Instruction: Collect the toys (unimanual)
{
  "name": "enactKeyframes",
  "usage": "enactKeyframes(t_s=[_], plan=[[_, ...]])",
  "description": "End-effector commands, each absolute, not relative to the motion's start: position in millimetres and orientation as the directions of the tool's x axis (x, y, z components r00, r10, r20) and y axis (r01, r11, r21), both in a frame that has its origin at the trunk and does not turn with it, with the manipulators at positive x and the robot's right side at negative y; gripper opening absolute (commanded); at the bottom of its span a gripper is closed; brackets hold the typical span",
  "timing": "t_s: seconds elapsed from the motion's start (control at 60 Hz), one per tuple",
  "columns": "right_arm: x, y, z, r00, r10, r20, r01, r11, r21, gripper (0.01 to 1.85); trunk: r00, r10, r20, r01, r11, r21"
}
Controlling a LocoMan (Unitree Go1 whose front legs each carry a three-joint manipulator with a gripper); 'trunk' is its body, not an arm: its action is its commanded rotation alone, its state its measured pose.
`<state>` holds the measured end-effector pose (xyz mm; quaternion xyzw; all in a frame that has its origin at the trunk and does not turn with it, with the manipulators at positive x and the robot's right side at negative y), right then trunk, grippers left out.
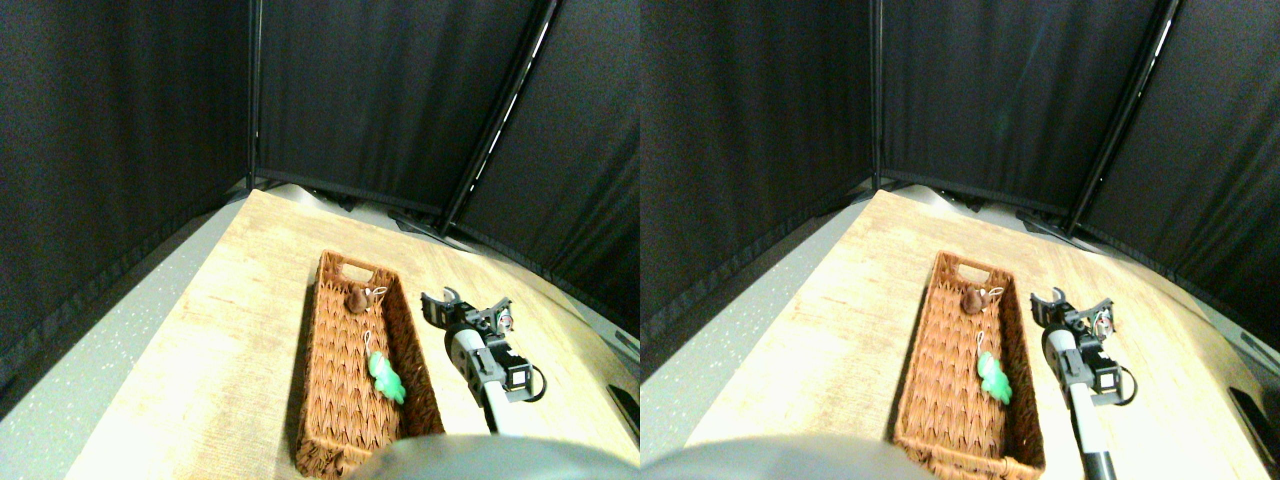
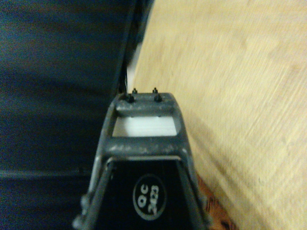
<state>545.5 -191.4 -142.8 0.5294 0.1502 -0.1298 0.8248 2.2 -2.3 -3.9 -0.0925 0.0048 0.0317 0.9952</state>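
Stereo pair view: two toys (image 1: 386,378) in basket (image 1: 335,400).

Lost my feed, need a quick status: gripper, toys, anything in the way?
Right gripper open, empty, beside the wicker basket. Brown toy and green toy in the basket. Small toy at the gripper's far side. Nothing blocking.

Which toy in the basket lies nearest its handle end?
The brown toy, lying at the far end by the handle slot. The green toy lies farther down the basket, nearer the camera.
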Motion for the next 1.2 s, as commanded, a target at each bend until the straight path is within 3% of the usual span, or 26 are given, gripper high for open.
enactKeyframes(t_s=[0.017, 0.067, 0.267, 0.417, 0.55, 0.65, 0.8, 0.967, 1.1, 1.2], plan=[[546, -200, -127, 0.946, -0.075, -0.316, 0.319, 0.405, 0.857, 0.28, 1.000, 0.019, -0.008, -0.020, 0.988, -0.155], [540, -209, -126, 0.944, -0.122, -0.307, 0.330, 0.419, 0.846, 0.26, 1.000, 0.005, -0.009, -0.006, 0.989, -0.145], [519, -227, -129, 0.940, -0.159, -0.301, 0.340, 0.455, 0.823, 0.28, 0.999, -0.033, -0.022, 0.031, 0.993, -0.117], [501, -236, -131, 0.938, -0.187, -0.292, 0.345, 0.408, 0.845, 0.19, 0.997, -0.065, -0.036, 0.061, 0.993, -0.100], [489, -243, -129, 0.936, -0.189, -0.296, 0.349, 0.399, 0.848, 0.33, 0.996, -0.083, -0.037, 0.080, 0.993, -0.087], [479, -249, -130, 0.926, -0.196, -0.322, 0.373, 0.344, 0.862, 0.44, 0.995, -0.094, -0.036, 0.091, 0.992, -0.085], [465, -257, -135, 0.911, -0.197, -0.362, 0.411, 0.348, 0.843, 0.69, 0.994, -0.099, -0.037, 0.095, 0.992, -0.086], [455, -264, -140, 0.911, -0.203, -0.358, 0.408, 0.330, 0.851, 0.74, 0.992, -0.115, -0.045, 0.111, 0.991, -0.079], [442, -267, -147, 0.881, -0.221, -0.418, 0.470, 0.317, 0.824, 0.85, 0.992, -0.119, -0.052, 0.114, 0.990, -0.080], [432, -268, -155, 0.863, -0.218, -0.455, 0.504, 0.328, 0.799, 0.83, 0.992, -0.117, -0.056, 0.112, 0.990, -0.083]])
